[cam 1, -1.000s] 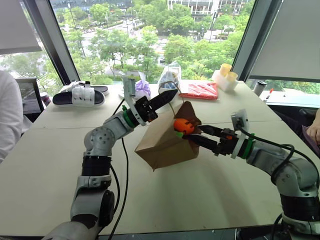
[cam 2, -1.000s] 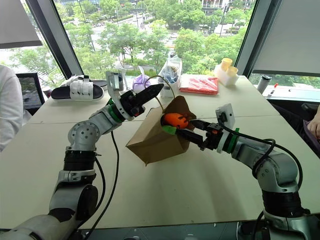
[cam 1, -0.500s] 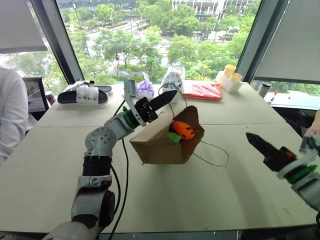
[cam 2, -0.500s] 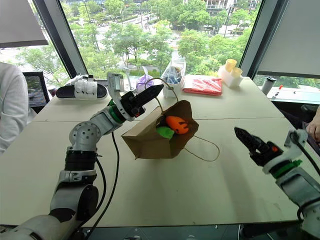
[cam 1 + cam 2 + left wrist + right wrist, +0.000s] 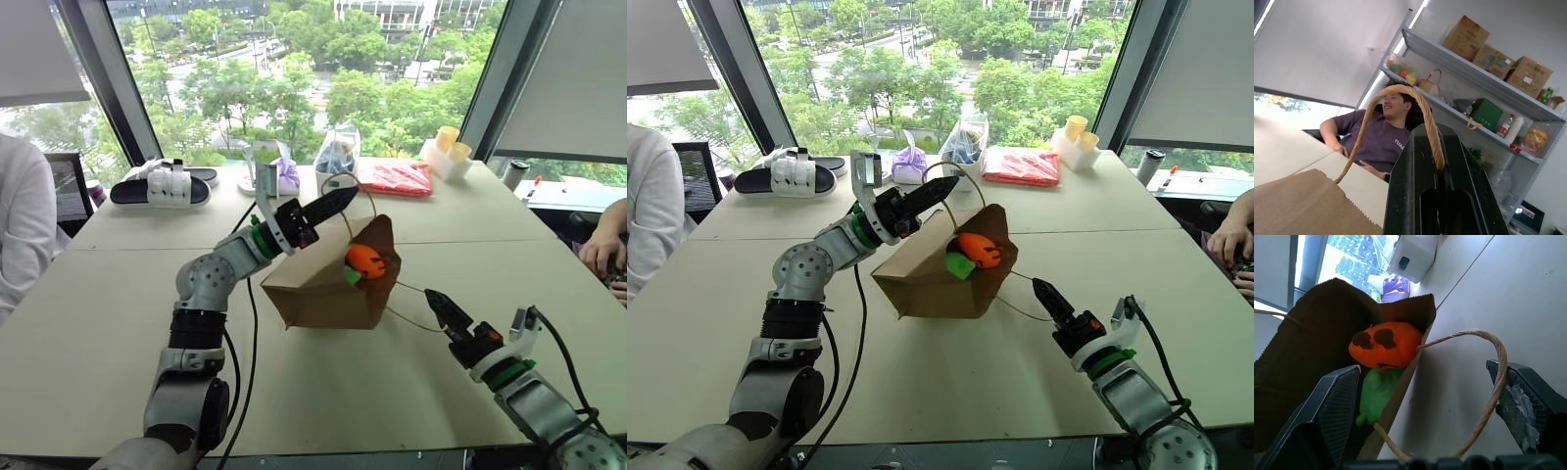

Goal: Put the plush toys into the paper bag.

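Though tilted, brown paper bag point(image 5: 323, 289) w/ orange plush point(image 5: 365, 260)

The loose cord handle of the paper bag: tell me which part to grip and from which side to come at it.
Grip the free cord handle at the top of its loop, where it arches clear of the table. Come in from the bag's mouth side with the open right hand, one finger on each side of the cord. The left hand already holds up the paper bag by the other handle.

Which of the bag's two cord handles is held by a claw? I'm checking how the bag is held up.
The upper handle, pinched in the shut left claw. The other handle hangs loose in the air.
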